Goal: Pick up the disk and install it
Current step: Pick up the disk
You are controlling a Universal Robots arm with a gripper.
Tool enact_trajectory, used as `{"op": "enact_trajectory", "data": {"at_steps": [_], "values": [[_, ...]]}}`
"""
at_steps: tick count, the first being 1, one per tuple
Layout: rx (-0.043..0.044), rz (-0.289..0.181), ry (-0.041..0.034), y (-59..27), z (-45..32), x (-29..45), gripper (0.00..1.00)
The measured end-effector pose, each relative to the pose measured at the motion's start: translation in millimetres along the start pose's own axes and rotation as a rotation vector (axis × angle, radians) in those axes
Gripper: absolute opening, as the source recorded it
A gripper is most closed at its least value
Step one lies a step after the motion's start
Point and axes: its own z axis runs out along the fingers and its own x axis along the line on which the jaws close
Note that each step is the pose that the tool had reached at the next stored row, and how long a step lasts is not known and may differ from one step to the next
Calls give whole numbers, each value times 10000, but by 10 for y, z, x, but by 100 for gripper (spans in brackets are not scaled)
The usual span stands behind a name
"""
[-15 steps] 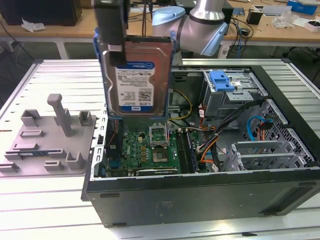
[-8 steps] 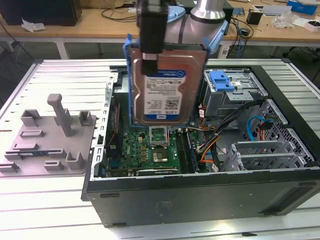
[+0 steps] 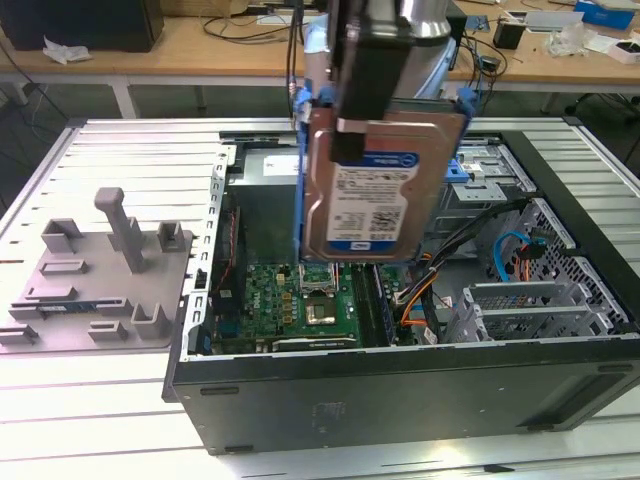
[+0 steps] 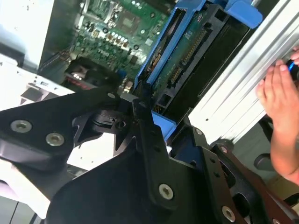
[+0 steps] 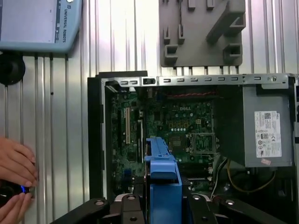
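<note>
The disk (image 3: 375,195) hangs upright above the open computer case (image 3: 400,400), its silver face and white-and-blue label towards the exterior camera and its blue carrier rail running down the left side. My gripper (image 3: 352,125) is shut on the disk from above, one black finger lying over its upper face. In the second wrist view the black fingers (image 4: 145,125) clamp the blue-framed disk (image 4: 187,51) edge-on over the motherboard. The first wrist view looks down the blue rail (image 5: 161,175) of the disk into the case.
A grey plastic fixture (image 3: 100,270) with upright posts lies on the ribbed table at the exterior view's left. The metal drive cage (image 3: 490,170) with a blue bracket sits in the case's far right corner. A person's hand (image 5: 14,172) rests on the table beside the case.
</note>
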Motion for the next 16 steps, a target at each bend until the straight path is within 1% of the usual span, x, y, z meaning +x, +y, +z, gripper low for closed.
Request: {"op": "enact_trajectory", "data": {"at_steps": [7,9,10,12,16], "values": [[-14,0,-1,-286,-10,113,36],[-19,-1,-1,-446,-15,164,36],[-20,-2,-1,-503,-18,182,36],[-21,-2,0,-574,-20,204,36],[-21,-1,0,-589,-21,205,36]]}}
